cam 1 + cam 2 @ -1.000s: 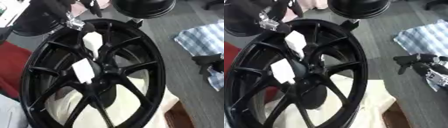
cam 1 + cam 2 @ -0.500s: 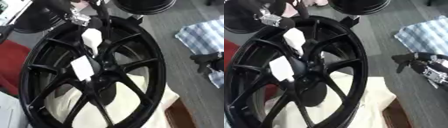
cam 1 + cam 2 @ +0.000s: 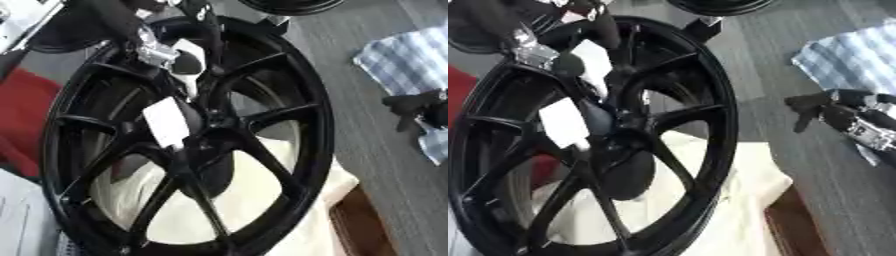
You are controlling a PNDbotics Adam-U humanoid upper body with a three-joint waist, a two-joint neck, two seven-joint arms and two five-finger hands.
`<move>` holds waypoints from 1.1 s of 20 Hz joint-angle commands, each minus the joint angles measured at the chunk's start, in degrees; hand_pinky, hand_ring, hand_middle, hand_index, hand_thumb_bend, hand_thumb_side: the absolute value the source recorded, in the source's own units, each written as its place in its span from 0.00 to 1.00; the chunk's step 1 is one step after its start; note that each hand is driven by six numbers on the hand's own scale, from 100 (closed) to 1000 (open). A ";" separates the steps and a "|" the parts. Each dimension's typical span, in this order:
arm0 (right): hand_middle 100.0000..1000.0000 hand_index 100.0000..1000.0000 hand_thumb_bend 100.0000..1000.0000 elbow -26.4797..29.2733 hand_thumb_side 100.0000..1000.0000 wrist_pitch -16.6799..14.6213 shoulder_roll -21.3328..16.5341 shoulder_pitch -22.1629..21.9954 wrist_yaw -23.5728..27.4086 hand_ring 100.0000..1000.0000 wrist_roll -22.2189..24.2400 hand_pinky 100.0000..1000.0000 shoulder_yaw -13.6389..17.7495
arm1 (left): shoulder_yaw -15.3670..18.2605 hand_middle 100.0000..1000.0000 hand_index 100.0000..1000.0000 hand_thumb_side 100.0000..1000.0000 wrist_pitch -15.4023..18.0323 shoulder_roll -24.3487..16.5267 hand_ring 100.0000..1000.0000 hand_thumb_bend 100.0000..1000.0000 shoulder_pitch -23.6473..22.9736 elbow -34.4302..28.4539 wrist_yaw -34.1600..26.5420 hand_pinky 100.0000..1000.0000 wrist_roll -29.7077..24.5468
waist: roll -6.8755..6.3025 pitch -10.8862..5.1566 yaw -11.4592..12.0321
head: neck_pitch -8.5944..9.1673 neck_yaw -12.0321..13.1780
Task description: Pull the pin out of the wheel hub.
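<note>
A black multi-spoke wheel hub (image 3: 293, 107) lies tilted on a cream cloth (image 3: 325, 197), with a white tag (image 3: 166, 122) stuck on a spoke by its centre. My left hand (image 3: 607, 34) comes in from the top left. It is open, its dark fingers stretched down over the upper spokes toward the centre, the thumb tip (image 3: 567, 63) beside them. I cannot make out the pin itself. My right hand (image 3: 843, 114) hovers open above the grey floor at the right edge, apart from the wheel.
A blue checked cloth (image 3: 404, 54) lies at the right, behind my right hand. Another black wheel (image 3: 282, 4) stands at the top edge. A red object (image 3: 22, 107) shows at the left and a brown wooden edge (image 3: 360, 225) at the bottom right.
My left hand has come down from the wheel's upper rim onto the upper spokes, closer to the centre. The view has shifted a little. The right hand has stayed in place.
</note>
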State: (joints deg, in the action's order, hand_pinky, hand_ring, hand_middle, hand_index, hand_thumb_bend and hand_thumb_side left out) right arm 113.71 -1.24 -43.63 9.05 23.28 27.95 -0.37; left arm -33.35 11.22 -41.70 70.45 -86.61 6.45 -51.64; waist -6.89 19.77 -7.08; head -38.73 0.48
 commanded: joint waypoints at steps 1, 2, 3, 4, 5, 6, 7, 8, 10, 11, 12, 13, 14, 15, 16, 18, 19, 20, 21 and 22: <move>0.54 0.76 0.00 0.88 0.71 0.22 -0.78 0.40 -0.31 0.97 -0.11 1.00 0.40 | 0.62 0.81 0.85 0.71 0.39 -2.32 0.86 0.39 0.32 -0.79 1.94 0.93 -0.33 | 0.67 -0.90 -0.07 | -0.22 0.38; 0.54 0.76 0.00 0.88 0.71 0.28 -0.70 0.41 -0.32 0.97 -0.09 1.00 0.38 | 0.73 0.81 0.85 0.69 0.50 -2.34 0.86 0.39 0.16 -0.66 2.45 0.94 -0.33 | 0.69 -0.87 -0.10 | -0.17 0.46; 0.54 0.76 0.00 0.88 0.71 0.34 -0.63 0.42 -0.34 0.97 -0.06 1.00 0.36 | 0.82 0.81 0.85 0.68 0.61 -2.30 0.86 0.40 0.05 -0.54 2.83 0.94 -0.33 | 0.72 -0.84 -0.14 | -0.12 0.52; 0.54 0.76 0.00 0.88 0.71 0.39 -0.53 0.42 -0.37 0.97 -0.03 1.00 0.34 | 0.92 0.81 0.85 0.67 0.68 -2.22 0.87 0.40 -0.03 -0.38 3.14 0.94 -0.33 | 0.77 -0.81 -0.21 | -0.07 0.59; 0.54 0.76 0.00 0.88 0.71 0.42 -0.45 0.40 -0.42 0.97 0.00 1.00 0.32 | 1.00 0.81 0.85 0.67 0.73 -2.13 0.87 0.40 -0.08 -0.22 3.39 0.94 -0.33 | 0.80 -0.79 -0.26 | -0.04 0.65; 0.54 0.76 0.00 0.88 0.71 0.46 -0.38 0.34 -0.49 0.97 -0.01 1.00 0.32 | 1.12 0.82 0.85 0.65 0.78 -2.08 0.87 0.40 -0.12 -0.08 3.67 0.95 -0.33 | 0.84 -0.76 -0.32 | 0.00 0.71; 0.54 0.76 0.00 0.88 0.71 0.49 -0.31 0.26 -0.58 0.97 -0.03 1.00 0.33 | 1.27 0.82 0.85 0.65 0.84 -2.04 0.87 0.40 -0.17 0.02 3.96 0.95 -0.33 | 0.86 -0.73 -0.36 | 0.03 0.76; 0.54 0.76 0.00 0.88 0.71 0.51 -0.23 0.21 -0.65 0.97 -0.04 1.00 0.34 | 1.51 0.82 0.86 0.64 0.88 -1.99 0.88 0.40 -0.18 0.10 4.18 0.95 -0.33 | 0.88 -0.70 -0.39 | 0.07 0.82; 0.54 0.76 0.00 0.88 0.71 0.61 -0.07 0.16 -0.78 0.97 -0.04 1.00 0.31 | 2.21 0.81 0.86 0.61 0.88 -1.83 0.87 0.37 -0.12 0.11 4.19 0.94 -0.33 | 0.91 -0.63 -0.38 | 0.17 0.88; 0.54 0.76 0.00 0.88 0.71 0.68 -0.01 0.12 -0.86 0.97 -0.03 1.00 0.29 | 2.60 0.81 0.86 0.61 0.73 -1.77 0.87 0.37 -0.07 0.07 4.10 0.94 -0.33 | 0.92 -0.60 -0.36 | 0.21 0.87; 0.54 0.76 0.00 0.88 0.72 0.76 0.04 0.09 -0.94 0.97 -0.01 1.00 0.25 | 2.88 0.80 0.86 0.59 0.52 -1.76 0.86 0.36 -0.03 0.08 4.10 0.93 -0.33 | 0.92 -0.58 -0.34 | 0.24 0.88; 0.54 0.76 0.00 0.88 0.72 0.81 0.09 0.05 -1.01 0.97 0.02 1.00 0.21 | 3.08 0.80 0.86 0.59 0.28 -1.76 0.86 0.36 -0.01 0.14 4.17 0.93 -0.33 | 0.93 -0.55 -0.32 | 0.24 0.90; 0.54 0.76 0.00 0.88 0.72 0.85 0.14 0.02 -1.08 0.97 0.03 1.00 0.20 | 3.20 0.79 0.85 0.57 0.06 -1.74 0.86 0.35 -0.02 0.23 4.22 0.93 -0.33 | 0.95 -0.53 -0.28 | 0.28 0.96; 0.54 0.76 0.00 0.88 0.72 0.86 0.19 0.00 -1.12 0.97 0.03 1.00 0.19 | 3.30 0.79 0.85 0.56 -0.12 -1.70 0.85 0.35 -0.01 0.33 4.27 0.92 -0.33 | 0.97 -0.50 -0.26 | 0.31 1.02; 0.54 0.76 0.00 0.88 0.72 0.88 0.24 -0.01 -1.16 0.97 0.03 1.00 0.18 | 3.40 0.78 0.85 0.55 -0.26 -1.67 0.85 0.35 0.01 0.44 4.36 0.92 -0.33 | 0.99 -0.49 -0.26 | 0.36 1.05; 0.54 0.76 0.00 0.88 0.72 0.90 0.32 -0.06 -1.24 0.97 0.06 1.00 0.14 | 3.60 0.78 0.85 0.52 -0.45 -1.58 0.85 0.34 0.04 0.73 4.63 0.91 -0.33 | 1.04 -0.44 -0.28 | 0.48 1.10; 0.54 0.76 0.00 0.88 0.72 0.90 0.38 -0.08 -1.30 0.97 0.10 1.00 0.12 | 3.79 0.77 0.85 0.51 -0.55 -1.50 0.84 0.33 0.05 1.00 4.80 0.91 -0.33 | 1.07 -0.41 -0.30 | 0.54 1.15; 0.54 0.76 0.00 0.88 0.72 0.88 0.44 -0.09 -1.34 0.97 0.13 1.00 0.12 | 3.93 0.77 0.85 0.49 -0.64 -1.42 0.84 0.33 0.04 1.30 4.96 0.91 -0.33 | 1.10 -0.38 -0.31 | 0.60 1.20; 0.54 0.76 0.00 0.88 0.72 0.87 0.49 -0.08 -1.37 0.97 0.15 1.00 0.12 | 4.04 0.77 0.84 0.49 -0.71 -1.35 0.84 0.33 0.02 1.62 5.13 0.91 -0.33 | 1.13 -0.34 -0.34 | 0.67 1.26; 0.54 0.76 0.00 0.88 0.72 0.85 0.52 -0.06 -1.38 0.97 0.17 1.00 0.12 | 4.11 0.77 0.84 0.48 -0.74 -1.24 0.83 0.32 -0.01 1.93 5.23 0.90 -0.33 | 1.16 -0.30 -0.37 | 0.73 1.31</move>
State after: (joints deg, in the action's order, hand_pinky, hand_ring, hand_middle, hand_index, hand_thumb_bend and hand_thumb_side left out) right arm 113.71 -0.37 -42.22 8.73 22.23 28.07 -0.62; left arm -30.43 10.52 -42.20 69.54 -84.69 11.26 -51.83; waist -6.43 20.39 -7.40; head -38.67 1.50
